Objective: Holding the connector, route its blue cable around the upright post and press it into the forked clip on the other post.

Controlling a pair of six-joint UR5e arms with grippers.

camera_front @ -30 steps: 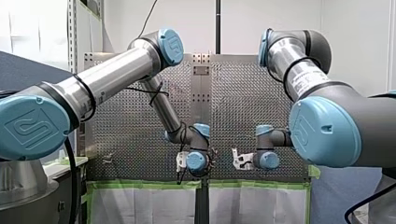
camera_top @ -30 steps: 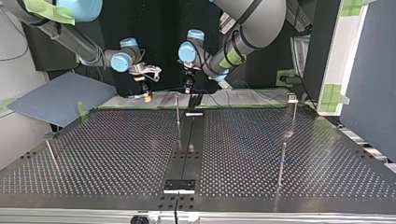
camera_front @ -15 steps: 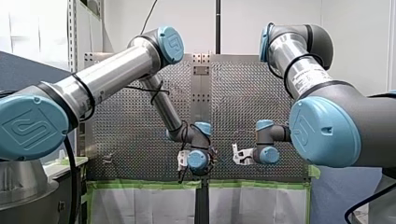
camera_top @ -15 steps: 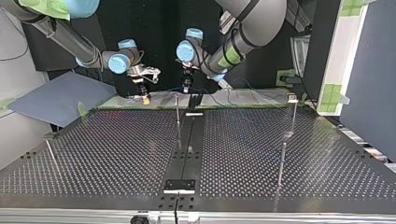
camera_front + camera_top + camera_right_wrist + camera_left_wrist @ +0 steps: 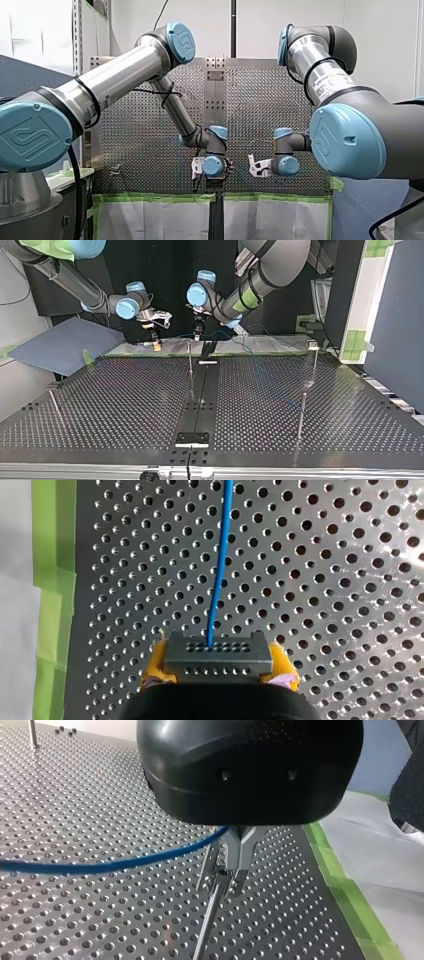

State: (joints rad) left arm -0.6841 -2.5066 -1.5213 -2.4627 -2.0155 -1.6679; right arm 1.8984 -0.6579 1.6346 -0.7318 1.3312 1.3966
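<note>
My right gripper (image 5: 218, 669) is shut with its yellow pads on the grey connector (image 5: 217, 654). The blue cable (image 5: 220, 565) leaves the connector and runs ahead over the perforated plate. My left gripper (image 5: 228, 881) has its thin metal fingers shut on the blue cable (image 5: 100, 866), which trails off to one side. A thin upright post (image 5: 206, 925) stands directly under those fingers. In the top view my left gripper (image 5: 198, 331) hangs just above that post (image 5: 190, 362), and my right gripper (image 5: 156, 337) is to its left. A post with a clip on top (image 5: 313, 346) stands at the far right.
Two more thin posts stand on the table (image 5: 125, 400), one at the near right (image 5: 301, 415) and one at the near left (image 5: 54, 405). Green tape (image 5: 52, 580) marks the table's edge beside the right gripper. A black centre strip (image 5: 200, 390) runs across the table.
My left gripper has risen a little and shifted slightly toward the right gripper, lifting the cable with it. My right gripper rose slightly at first, then stayed still.
</note>
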